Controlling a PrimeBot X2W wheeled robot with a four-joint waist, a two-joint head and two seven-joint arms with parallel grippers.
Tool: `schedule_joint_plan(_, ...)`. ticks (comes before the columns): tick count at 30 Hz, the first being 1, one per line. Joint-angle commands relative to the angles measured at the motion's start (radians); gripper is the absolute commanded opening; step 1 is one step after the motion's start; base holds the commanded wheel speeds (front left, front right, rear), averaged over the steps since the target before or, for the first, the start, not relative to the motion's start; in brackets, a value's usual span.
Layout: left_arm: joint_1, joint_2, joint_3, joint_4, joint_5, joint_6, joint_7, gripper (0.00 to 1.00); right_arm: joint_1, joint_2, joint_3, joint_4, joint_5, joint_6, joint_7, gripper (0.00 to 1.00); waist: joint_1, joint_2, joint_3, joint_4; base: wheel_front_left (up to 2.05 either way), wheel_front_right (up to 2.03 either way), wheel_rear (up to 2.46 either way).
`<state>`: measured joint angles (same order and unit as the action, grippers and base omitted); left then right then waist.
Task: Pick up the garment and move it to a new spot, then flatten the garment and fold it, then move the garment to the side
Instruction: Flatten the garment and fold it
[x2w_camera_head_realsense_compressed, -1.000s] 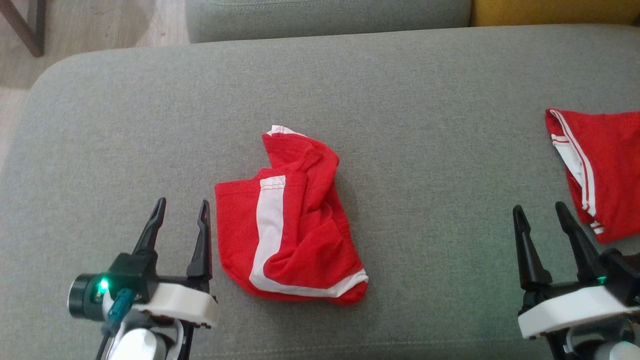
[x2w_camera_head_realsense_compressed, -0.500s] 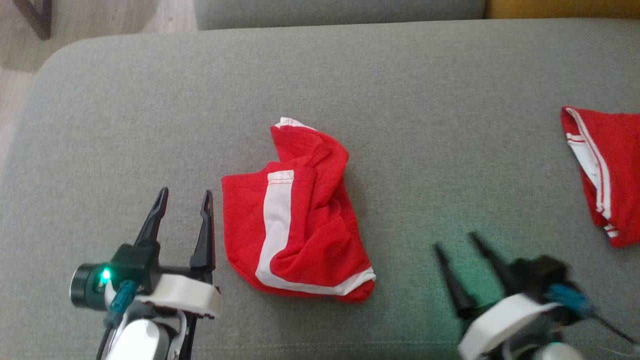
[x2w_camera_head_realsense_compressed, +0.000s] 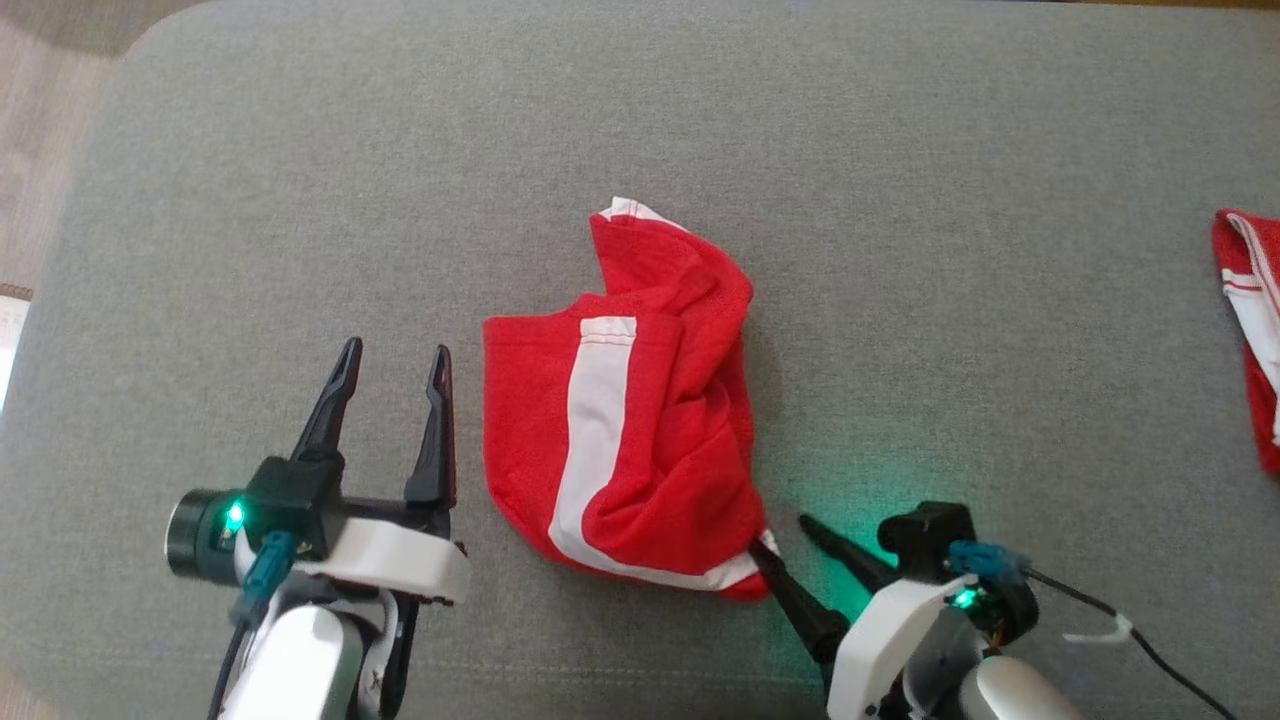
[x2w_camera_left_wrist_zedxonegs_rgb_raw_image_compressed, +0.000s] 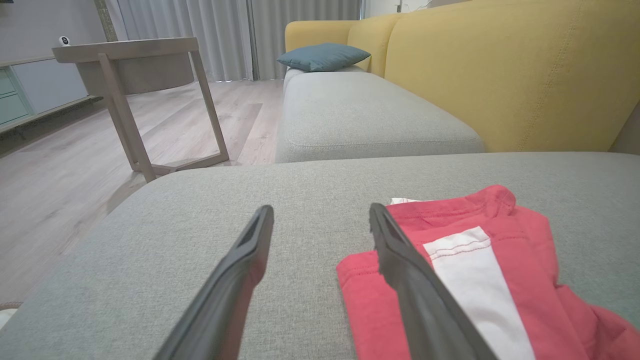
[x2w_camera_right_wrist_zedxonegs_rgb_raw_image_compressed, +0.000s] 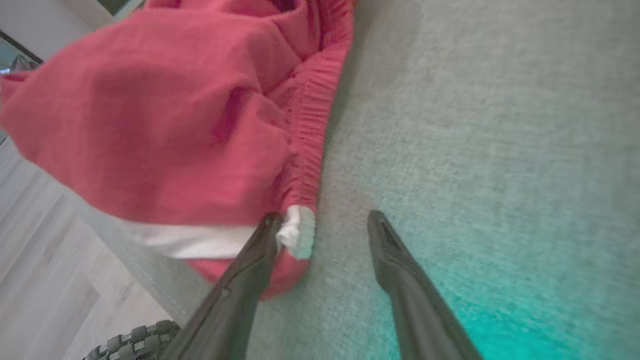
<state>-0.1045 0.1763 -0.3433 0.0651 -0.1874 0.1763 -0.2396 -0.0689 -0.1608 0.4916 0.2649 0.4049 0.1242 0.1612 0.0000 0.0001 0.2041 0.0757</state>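
Note:
The garment (x2w_camera_head_realsense_compressed: 640, 420) is a crumpled red pair of shorts with a white stripe, lying in the middle of the grey cushion (x2w_camera_head_realsense_compressed: 900, 200). My left gripper (x2w_camera_head_realsense_compressed: 393, 365) is open just left of it, fingers pointing away from me; in the left wrist view the garment (x2w_camera_left_wrist_zedxonegs_rgb_raw_image_compressed: 480, 270) lies beside and behind the right finger (x2w_camera_left_wrist_zedxonegs_rgb_raw_image_compressed: 400, 260). My right gripper (x2w_camera_head_realsense_compressed: 782, 538) is open at the garment's near right corner, one fingertip touching the white hem. In the right wrist view the garment (x2w_camera_right_wrist_zedxonegs_rgb_raw_image_compressed: 165, 110) lies up and left, its white hem corner (x2w_camera_right_wrist_zedxonegs_rgb_raw_image_compressed: 297, 232) between the open fingers against the left one.
A second red and white garment (x2w_camera_head_realsense_compressed: 1250, 320) lies at the cushion's right edge. Wood floor (x2w_camera_head_realsense_compressed: 40, 140) shows past the cushion's left side. The left wrist view shows a wooden side table (x2w_camera_left_wrist_zedxonegs_rgb_raw_image_compressed: 130, 85), another grey cushion (x2w_camera_left_wrist_zedxonegs_rgb_raw_image_compressed: 360, 115) and a yellow sofa back (x2w_camera_left_wrist_zedxonegs_rgb_raw_image_compressed: 510, 75).
My right gripper has swung left across the cushion to the garment's near right corner. The head camera has tilted down and shifted. The left gripper and garment stayed put.

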Motion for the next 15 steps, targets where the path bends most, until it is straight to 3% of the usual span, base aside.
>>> schedule_joint_plan(1,-0.043,0.004,0.031,-0.026,0.006,0.001,-0.012,1.0,-0.026,-0.013,0.049,-0.003,0.024,0.007,0.015,0.19,0.0,-0.0001,0.004,0.005,0.0,0.0,0.0)
schedule_joint_plan(2,-0.044,0.003,0.03,-0.024,0.006,0.001,-0.013,1.0,-0.029,-0.014,0.061,0.004,0.04,0.007,0.02,0.0,0.0,-0.0001,0.004,0.005,0.0,0.0,0.0)
schedule_joint_plan(7,-0.049,-0.001,0.032,-0.017,0.004,0.002,-0.017,1.0,-0.051,-0.038,0.066,0.006,0.065,0.007,-0.001,0.0,0.0,-0.0001,0.004,0.003,0.0,0.0,0.0)
schedule_joint_plan(15,-0.048,-0.004,0.035,-0.013,0.003,0.004,-0.02,1.0,-0.074,-0.096,-0.093,-0.052,-0.005,0.007,-0.073,0.0,0.0,-0.0001,-0.005,-0.011,0.0,0.0,0.0)
